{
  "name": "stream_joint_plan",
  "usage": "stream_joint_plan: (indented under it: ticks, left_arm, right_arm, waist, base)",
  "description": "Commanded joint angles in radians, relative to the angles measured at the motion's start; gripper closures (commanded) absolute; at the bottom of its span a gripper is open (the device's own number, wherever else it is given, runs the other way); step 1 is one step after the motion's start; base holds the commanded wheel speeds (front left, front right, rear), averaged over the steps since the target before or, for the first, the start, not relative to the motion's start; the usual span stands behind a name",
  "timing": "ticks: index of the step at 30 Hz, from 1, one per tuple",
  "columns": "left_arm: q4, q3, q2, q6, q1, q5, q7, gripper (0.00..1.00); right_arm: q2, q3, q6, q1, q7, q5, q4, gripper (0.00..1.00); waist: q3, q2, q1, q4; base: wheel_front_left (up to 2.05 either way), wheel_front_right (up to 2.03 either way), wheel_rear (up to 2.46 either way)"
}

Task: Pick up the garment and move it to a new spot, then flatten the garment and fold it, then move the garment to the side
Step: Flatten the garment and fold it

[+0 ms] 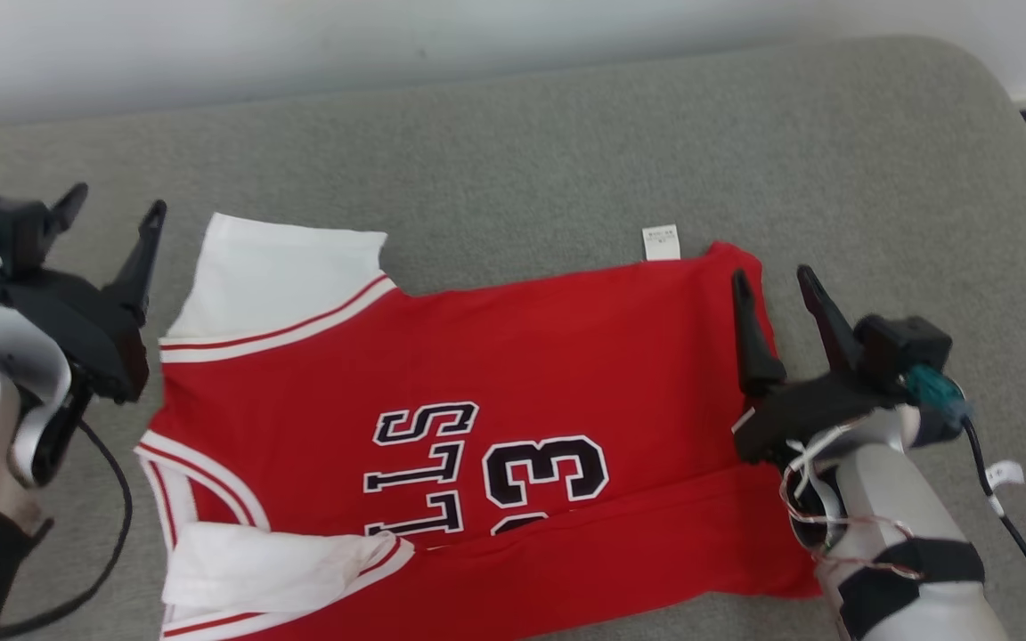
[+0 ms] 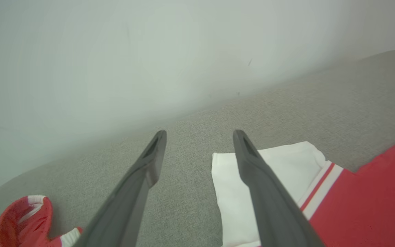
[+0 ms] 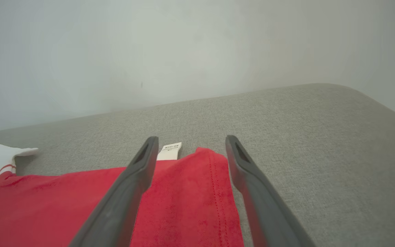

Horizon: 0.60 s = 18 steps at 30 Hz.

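A red short-sleeved basketball jersey with white sleeves and black-and-white lettering (image 1: pixel 522 356) is lying flat on a grey woven upholstered surface (image 1: pixel 566 133), in the near middle of it. Its long axis is running left to right across the head view: the neck end is pointing toward the robot's left and the hem toward its right. The near edge is lying folded over onto the body. A small white care tag (image 1: pixel 661 242) is sticking out from the far edge near the hem. The far white sleeve (image 1: pixel 281 267) is spreading toward the wall, and the near white sleeve (image 1: pixel 272 556) is lying folded in over the red.

The left gripper (image 1: pixel 117 203) is hanging just beside the far sleeve, its jaws spread wide and holding nothing. The right gripper (image 1: pixel 773 276) is hovering over the hem's far corner, jaws likewise gaping and empty, one finger above red cloth and the other above grey fabric.
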Motion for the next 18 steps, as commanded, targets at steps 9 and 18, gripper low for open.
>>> stream_joint_plan:
  ticks: [9, 18]
  left_arm:
    - [0.119, -0.127, 0.053, -0.006, -0.145, -0.091, 0.077, 0.00]
    - [0.237, -0.194, 0.073, -0.005, -0.204, -0.144, 0.087, 0.00]
  right_arm:
    - [0.009, 0.069, -0.002, -0.180, -0.020, 0.024, 0.147, 0.00]
    - [0.011, 0.095, -0.002, -0.219, -0.026, 0.046, 0.177, 0.00]
  waist:
    - [0.142, -0.0002, -0.0003, -0.125]
    - [0.161, -0.0002, -0.0003, -0.146]
  base:
    - [0.00, 0.00, 0.00]
    - [0.00, 0.00, 0.00]
